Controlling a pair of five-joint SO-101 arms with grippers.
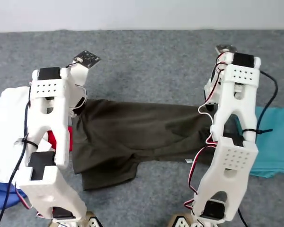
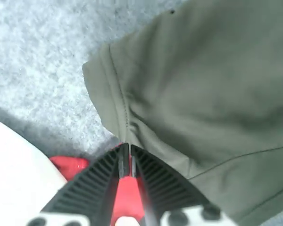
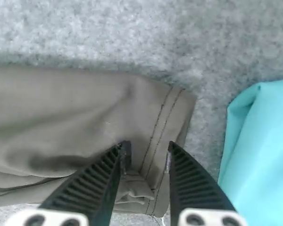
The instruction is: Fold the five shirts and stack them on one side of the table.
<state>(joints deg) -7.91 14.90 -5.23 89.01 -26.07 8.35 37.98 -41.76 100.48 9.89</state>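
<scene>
An olive shirt (image 1: 146, 132) lies spread across the middle of the grey table, one sleeve pointing toward the front. My left gripper (image 2: 125, 153) is shut on the hem at the shirt's left end (image 2: 193, 94), with the seam running in between the fingertips. At the shirt's right end (image 3: 85, 113), my right gripper (image 3: 146, 150) is open, its fingers straddling the stitched hem with bunched cloth between them. A white shirt (image 1: 9, 127) lies at the left with a red one (image 1: 51, 139) and a blue one (image 1: 0, 194) beside or under it. A teal shirt (image 1: 274, 142) lies at the right.
Grey felt-like table surface (image 1: 146, 61) stretches bare behind the olive shirt. The teal shirt's edge (image 3: 259, 150) lies close beside my right gripper. Red cloth (image 2: 70, 165) and white cloth (image 2: 14, 165) sit right under my left gripper. Both arm bases stand at the front edge.
</scene>
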